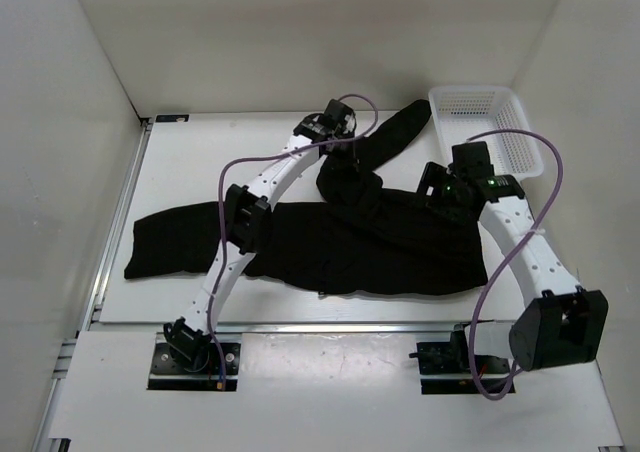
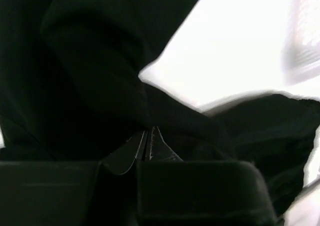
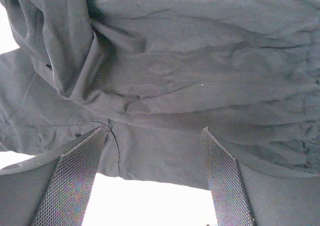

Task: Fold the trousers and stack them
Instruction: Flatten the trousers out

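Leftmost, one leg of the black trousers (image 1: 360,247) lay flat along the white table (image 1: 190,162), its hem near the table's left edge. Toward the middle the cloth bunched up, and the other leg ran up and right toward the white mesh basket (image 1: 470,96) in the far right corner. The left gripper (image 2: 149,138) sat at that rumpled leg, its fingers pressed together with the tips against the cloth; whether any cloth lay between them could not be told. Further right, the right gripper (image 3: 152,132) hovered over the waist part, fingers (image 3: 75,176) spread wide, holding nothing.
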Controlling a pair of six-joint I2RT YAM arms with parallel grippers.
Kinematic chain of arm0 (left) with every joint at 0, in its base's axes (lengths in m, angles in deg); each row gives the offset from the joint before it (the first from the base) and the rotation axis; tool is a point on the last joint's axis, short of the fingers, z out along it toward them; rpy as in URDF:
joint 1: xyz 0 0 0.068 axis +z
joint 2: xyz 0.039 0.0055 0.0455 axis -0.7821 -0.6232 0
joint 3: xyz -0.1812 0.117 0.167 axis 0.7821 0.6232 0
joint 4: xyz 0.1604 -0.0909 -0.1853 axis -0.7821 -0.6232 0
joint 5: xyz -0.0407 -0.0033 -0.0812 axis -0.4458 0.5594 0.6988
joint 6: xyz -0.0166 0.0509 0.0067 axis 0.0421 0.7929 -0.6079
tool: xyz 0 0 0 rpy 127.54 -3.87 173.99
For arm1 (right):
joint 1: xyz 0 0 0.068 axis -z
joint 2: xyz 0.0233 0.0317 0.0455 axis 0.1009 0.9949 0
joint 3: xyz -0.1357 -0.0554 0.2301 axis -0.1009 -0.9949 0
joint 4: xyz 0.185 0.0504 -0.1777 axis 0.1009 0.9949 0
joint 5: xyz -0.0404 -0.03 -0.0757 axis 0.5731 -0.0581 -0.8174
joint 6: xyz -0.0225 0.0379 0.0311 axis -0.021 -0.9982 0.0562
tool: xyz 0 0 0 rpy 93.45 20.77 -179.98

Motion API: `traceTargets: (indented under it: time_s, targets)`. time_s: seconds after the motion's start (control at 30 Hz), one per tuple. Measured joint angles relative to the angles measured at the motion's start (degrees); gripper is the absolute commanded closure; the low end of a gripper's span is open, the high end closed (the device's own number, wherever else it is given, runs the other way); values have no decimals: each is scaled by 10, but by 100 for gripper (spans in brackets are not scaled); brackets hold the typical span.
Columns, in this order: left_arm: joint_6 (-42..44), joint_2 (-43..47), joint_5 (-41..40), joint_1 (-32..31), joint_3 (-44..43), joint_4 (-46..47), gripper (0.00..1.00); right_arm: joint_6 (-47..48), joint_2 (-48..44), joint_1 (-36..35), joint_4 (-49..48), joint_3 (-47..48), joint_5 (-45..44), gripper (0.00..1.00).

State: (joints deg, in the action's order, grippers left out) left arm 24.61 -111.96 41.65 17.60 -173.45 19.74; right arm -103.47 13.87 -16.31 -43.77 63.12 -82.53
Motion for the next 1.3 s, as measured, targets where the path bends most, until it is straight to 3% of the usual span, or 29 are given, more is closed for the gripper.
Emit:
traceTargets:
  time_s: [0.17, 0.43, 0.5, 0.53, 0.6, 0.67, 0.7, 0.8, 0.87, 1.0, 1.07, 1.17, 1.3]
  targets:
    - [8, 116, -58, -30, 169, 9, 90, -1, -48, 2, 8, -25, -12, 18]
    - [18, 439, -135, -61, 463, 27, 90, 2, -55, 7, 16, -43, -32, 21]
    - [17, 501, -146, -67, 529, 26, 76, 3, -47, 8, 15, -42, -35, 24]
    - [16, 520, -152, -68, 552, 19, 58, 3, -39, 10, 14, -42, -36, 28]
    - [17, 529, -165, -72, 570, -4, 32, 1, -16, 16, 14, -36, -36, 34]
    - [20, 516, -183, -73, 558, -30, 9, -7, 23, 29, 10, -20, -33, 41]
    - [22, 503, -195, -73, 539, -43, 6, -14, 43, 35, 7, -11, -31, 41]
    - [42, 443, -220, -71, 416, -75, 6, -45, 111, 61, -12, 19, -19, 33]
    - [65, 378, -233, -64, 276, -94, 6, -68, 143, 76, -23, 31, -10, 25]
    - [104, 226, -250, -44, 10, -106, 0, -119, 181, 90, -36, 44, -9, 20]
    - [118, 187, -247, -29, -6, -94, 0, -143, 191, 90, -37, 44, -17, 20]
    - [132, 148, -231, -7, 37, -91, 0, -174, 203, 90, -40, 44, -30, 20]
    - [148, 74, -210, 10, 41, -98, 0, -200, 219, 90, -54, 43, -49, 30]
